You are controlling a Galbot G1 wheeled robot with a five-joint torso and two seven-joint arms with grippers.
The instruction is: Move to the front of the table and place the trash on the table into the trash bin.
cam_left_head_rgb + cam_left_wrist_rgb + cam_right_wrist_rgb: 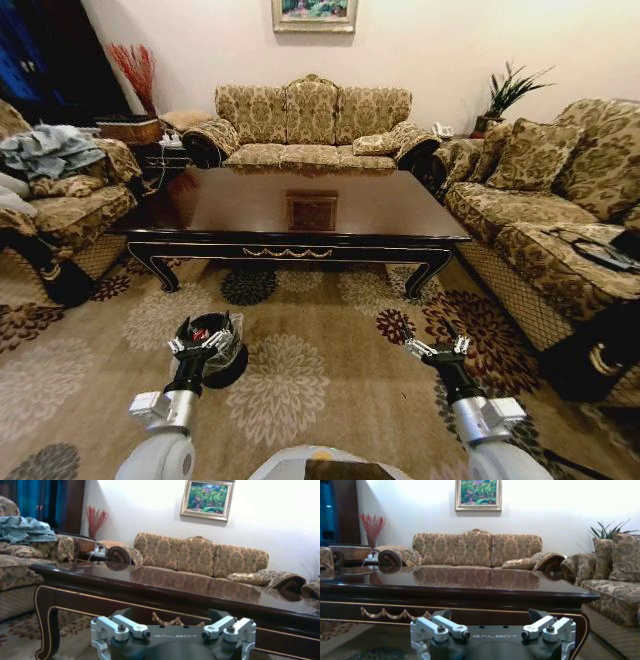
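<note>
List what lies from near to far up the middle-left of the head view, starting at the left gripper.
left gripper → trash bin on the carpet → table → sofa against the wall → framed painting.

Ahead of both grippers, gold-patterned three-seat fabric sofa (312, 125); above, gilt-framed landscape painting (314, 14); underneath, brown floral carpet (300, 385).

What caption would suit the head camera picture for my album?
Both end effectors, left and right, hang open before the dark table; the black trash bin sits under the left one.
</note>
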